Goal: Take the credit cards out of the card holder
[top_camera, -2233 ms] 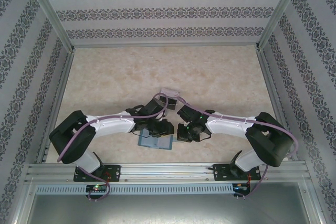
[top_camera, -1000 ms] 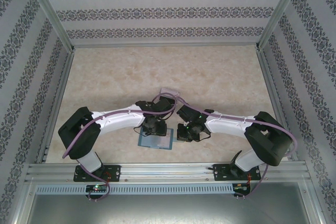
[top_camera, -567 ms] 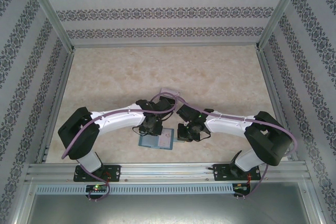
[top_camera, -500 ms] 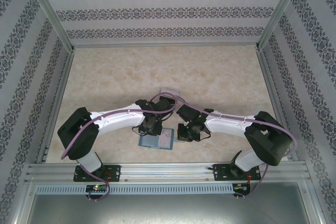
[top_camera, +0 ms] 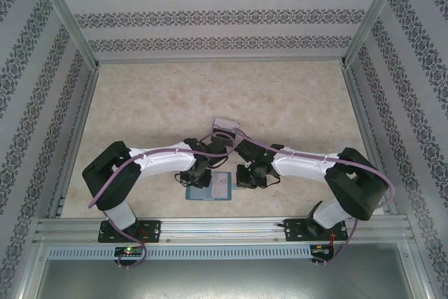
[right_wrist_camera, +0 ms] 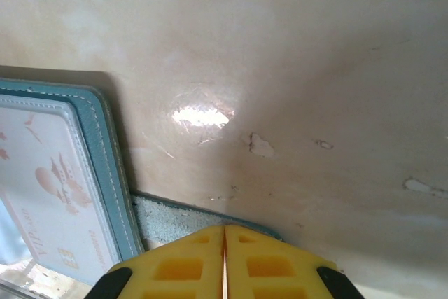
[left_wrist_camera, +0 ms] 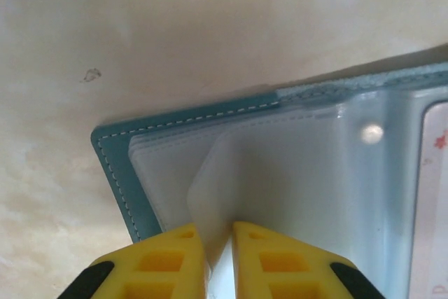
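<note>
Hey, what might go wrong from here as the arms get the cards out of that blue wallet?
1. The left gripper pinches a pale translucent sheet inside the card holder. It may be a sleeve rather than a card, so pulling could drag the holder up.
2. The right gripper is shut at only the grey corner flap, a slim anchor that might slip.

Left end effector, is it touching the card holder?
Touching. Left wrist view: the left end effector pinches a frosted sleeve of the card holder.
</note>
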{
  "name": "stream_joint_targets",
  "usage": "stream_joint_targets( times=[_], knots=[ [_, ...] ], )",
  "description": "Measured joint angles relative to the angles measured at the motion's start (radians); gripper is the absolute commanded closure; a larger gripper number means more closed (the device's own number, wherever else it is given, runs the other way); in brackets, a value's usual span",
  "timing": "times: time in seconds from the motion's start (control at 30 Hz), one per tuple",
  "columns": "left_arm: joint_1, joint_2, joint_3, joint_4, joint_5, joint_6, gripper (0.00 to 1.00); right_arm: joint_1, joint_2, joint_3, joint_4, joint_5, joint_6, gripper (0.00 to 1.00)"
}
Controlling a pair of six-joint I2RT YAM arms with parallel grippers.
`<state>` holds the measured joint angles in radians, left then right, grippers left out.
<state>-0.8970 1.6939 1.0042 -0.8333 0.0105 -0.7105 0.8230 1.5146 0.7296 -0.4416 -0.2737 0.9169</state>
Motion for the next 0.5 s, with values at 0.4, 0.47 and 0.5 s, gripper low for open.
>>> stream_joint_targets(
  times=[0.4, 0.47, 0.5],
  knots=[
    [0.0, -0.138, 0.01, -0.107, -0.023, 0.019, 0.71, 0.0, -0.018, 0.019, -0.052, 0.02, -0.003, 0.88],
    [0.0, -0.152, 0.028, -0.114, -0.023, 0.02, 0.71, 0.0, -0.019, 0.026, -0.056, 0.022, -0.003, 0.88],
    [0.0, -0.158, 0.04, -0.116, -0.023, 0.022, 0.71, 0.0, -0.021, 0.029, -0.056, 0.022, -0.003, 0.88]
  ],
)
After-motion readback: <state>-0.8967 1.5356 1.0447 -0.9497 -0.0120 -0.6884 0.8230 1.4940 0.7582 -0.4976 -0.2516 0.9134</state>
